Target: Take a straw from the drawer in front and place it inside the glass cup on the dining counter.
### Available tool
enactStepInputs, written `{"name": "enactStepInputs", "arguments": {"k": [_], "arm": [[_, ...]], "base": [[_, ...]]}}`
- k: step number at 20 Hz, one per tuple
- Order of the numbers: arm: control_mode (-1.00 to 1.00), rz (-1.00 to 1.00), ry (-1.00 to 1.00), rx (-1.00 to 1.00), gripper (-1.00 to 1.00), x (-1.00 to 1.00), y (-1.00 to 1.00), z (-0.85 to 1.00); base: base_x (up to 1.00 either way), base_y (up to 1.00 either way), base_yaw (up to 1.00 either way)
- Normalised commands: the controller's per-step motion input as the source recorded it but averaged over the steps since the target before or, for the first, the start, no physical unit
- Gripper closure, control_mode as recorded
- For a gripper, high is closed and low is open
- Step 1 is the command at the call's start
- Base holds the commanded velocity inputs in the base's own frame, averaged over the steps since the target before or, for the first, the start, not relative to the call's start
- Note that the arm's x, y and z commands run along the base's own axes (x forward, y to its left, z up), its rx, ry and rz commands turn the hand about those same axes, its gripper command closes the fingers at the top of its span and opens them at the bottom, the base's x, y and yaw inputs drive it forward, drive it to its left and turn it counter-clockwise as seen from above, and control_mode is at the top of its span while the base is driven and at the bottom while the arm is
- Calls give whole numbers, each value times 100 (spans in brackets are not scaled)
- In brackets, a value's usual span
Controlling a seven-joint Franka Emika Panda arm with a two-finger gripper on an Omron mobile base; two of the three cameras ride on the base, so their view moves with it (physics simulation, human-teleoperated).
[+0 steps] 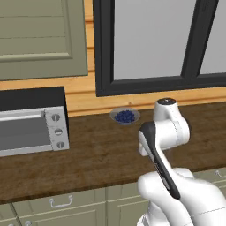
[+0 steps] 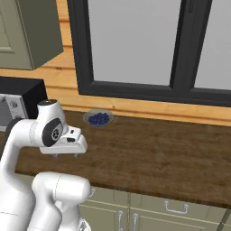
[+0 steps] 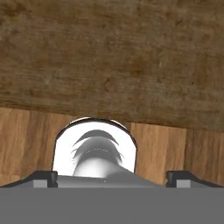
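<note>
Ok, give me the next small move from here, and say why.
Probably lower the gripper toward a drawer handle under the wooden worktop. The jaws stand wide apart and hold nothing, the hand sits folded above the worktop edge, and the drawers along the front are shut, so no straw can be reached yet.
</note>
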Motion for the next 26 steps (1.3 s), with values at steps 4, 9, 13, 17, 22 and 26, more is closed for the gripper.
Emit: {"name": "enactStepInputs", "arguments": {"k": [4, 9, 13, 17, 22, 26], "arm": [[-100, -2, 0, 0, -100, -44, -5, -44], [100, -1, 0, 1, -100, -41, -5, -22], [100, 0, 0, 0, -100, 0, 0, 0], [100, 0, 0, 0, -100, 0, 0, 0], [100, 0, 0, 0, -100, 0, 0, 0], [100, 0, 0, 0, -100, 0, 0, 0]], "base": [[0, 0, 0], [-12, -6, 0], [-59, -40, -2], [-38, -48, -5], [-7, -68, -3], [-10, -77, 0]]}}
